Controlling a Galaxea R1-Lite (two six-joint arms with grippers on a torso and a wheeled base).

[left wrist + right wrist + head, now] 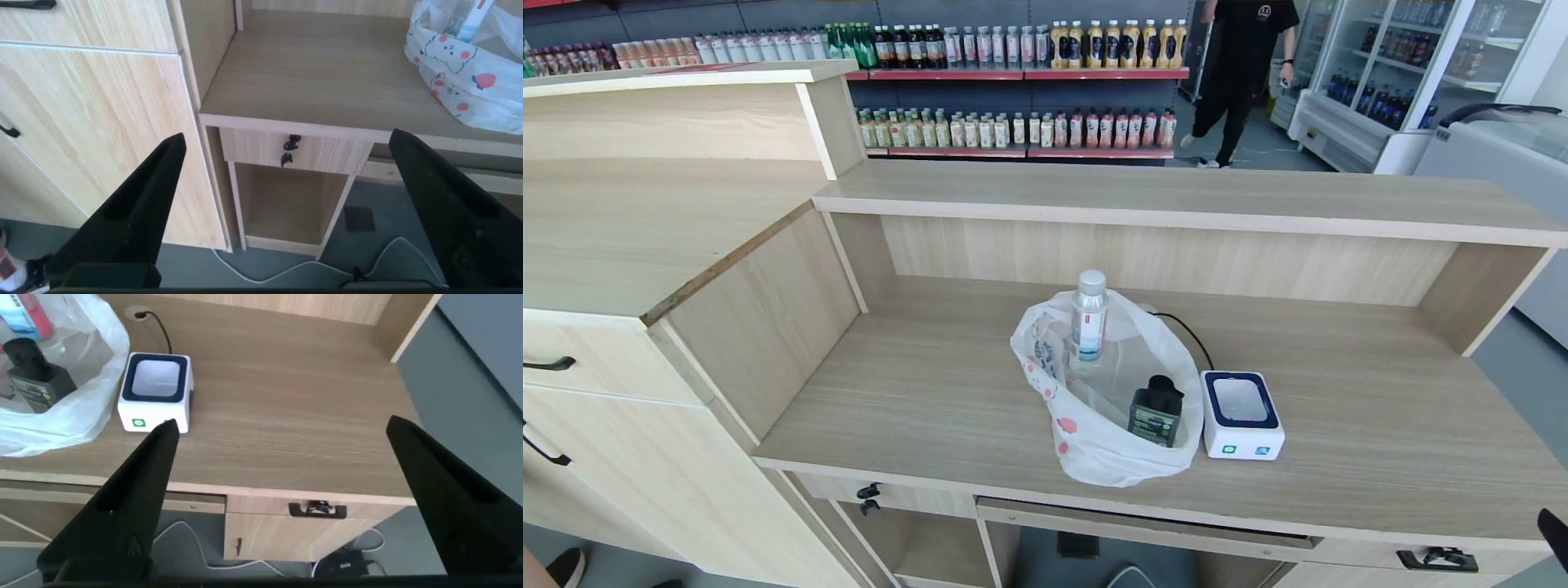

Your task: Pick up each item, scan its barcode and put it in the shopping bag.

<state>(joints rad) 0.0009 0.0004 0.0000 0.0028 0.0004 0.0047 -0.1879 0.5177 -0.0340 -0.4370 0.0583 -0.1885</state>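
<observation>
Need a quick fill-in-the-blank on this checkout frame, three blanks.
The bag holds ____ items: a clear bottle and a dark bottle. The scanner sits beside the bag, on the robot's ____ side. The left gripper and right gripper are both ____.
Missing words: two; right; open.

Wooden counter bears a shopping bag beside a scanner

Before me stands a pale wooden counter with a raised ledge along its far side. Under its front edge, a drawer has a black lock. On my left is a cupboard with black handles. Beyond, red shelves carry drink bottles, and glass-door fridges stand to the right.
</observation>
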